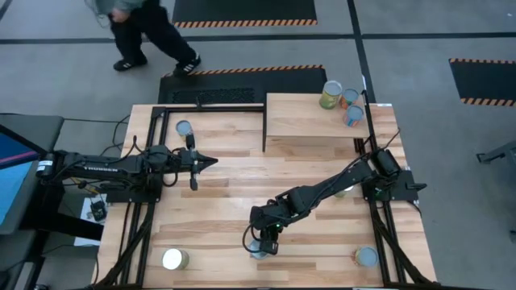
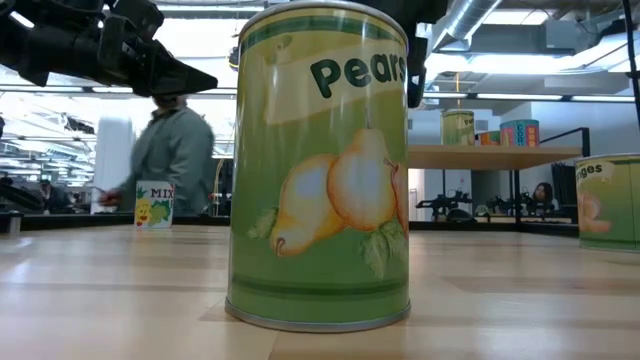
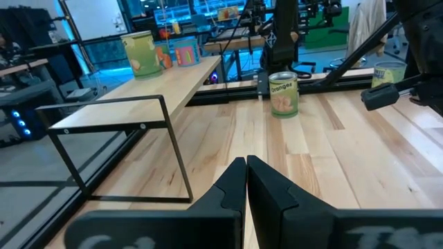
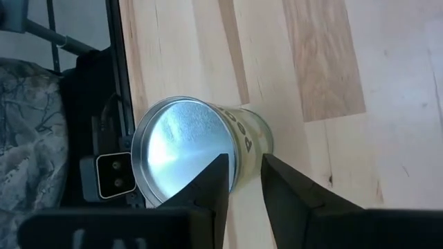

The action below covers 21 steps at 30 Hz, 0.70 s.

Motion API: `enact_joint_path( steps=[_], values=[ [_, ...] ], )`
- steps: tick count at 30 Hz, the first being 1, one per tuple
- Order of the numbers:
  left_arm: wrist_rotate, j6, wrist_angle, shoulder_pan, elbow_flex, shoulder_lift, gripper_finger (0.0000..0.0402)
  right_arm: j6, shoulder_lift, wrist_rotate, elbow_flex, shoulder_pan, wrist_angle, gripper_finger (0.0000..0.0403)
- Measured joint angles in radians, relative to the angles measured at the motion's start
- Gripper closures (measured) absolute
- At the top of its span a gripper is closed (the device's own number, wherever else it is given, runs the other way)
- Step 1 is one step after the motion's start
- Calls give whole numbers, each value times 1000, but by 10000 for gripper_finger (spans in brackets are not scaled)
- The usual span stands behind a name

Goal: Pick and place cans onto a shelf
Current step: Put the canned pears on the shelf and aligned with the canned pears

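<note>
The right gripper [image 4: 242, 181], fingers parted and not yet clamped, hangs directly over the green pear-labelled tin with its shiny silver lid [image 4: 181, 144], which stands on the table just beneath; off-centre fingers could, I judge, tip it.

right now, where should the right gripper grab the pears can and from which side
Grip the pears can across its curved side wall just under the silver lid, coming straight down from above. It stands upright on the table with no neighbour touching, and the right gripper is already above its rim, jaws apart.
</note>
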Motion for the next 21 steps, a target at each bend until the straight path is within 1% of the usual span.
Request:
enact_joint_path(
  steps=[5,10,14,17,21],
  values=[
    [0,0,0,0,0,0,398,0,0,-12,0,0,13,288],
    [0,-1,0,0,0,0,398,1,0,-37,0,0,19,260],
    [0,-1,0,0,0,0,398,4,16,-33,0,1,28,245],
    [0,-1,0,0,0,0,398,4,20,-31,-1,0,10,251],
    [0,-1,0,0,0,0,398,4,43,-43,2,-9,21,281]
  ],
)
